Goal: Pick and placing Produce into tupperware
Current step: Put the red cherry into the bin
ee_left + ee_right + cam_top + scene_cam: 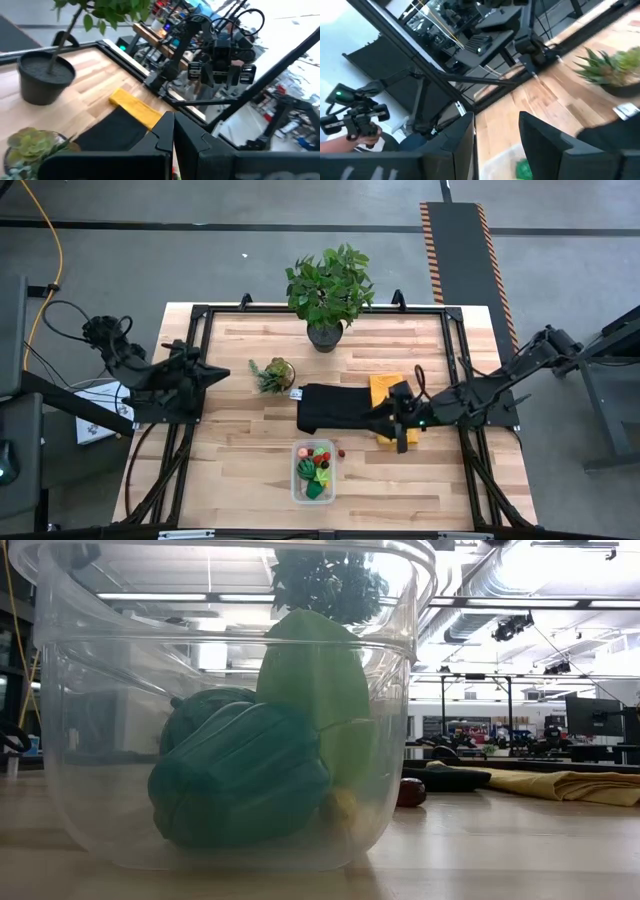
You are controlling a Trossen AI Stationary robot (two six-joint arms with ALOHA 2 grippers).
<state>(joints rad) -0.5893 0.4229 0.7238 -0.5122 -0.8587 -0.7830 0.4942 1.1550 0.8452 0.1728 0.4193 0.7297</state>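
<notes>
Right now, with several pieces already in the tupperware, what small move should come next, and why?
Probably the right hand, open above the yellow cloth, should swing toward the small dark red piece. That piece lies on the table just outside the tupperware and looks like the only produce not yet inside. The left hand waits near the table's left edge.

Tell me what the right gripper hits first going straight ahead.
Likely nothing close by; it would pass well over the clear rectangular plastic container of green toy produce, framed between the right gripper's open jaws.
</notes>
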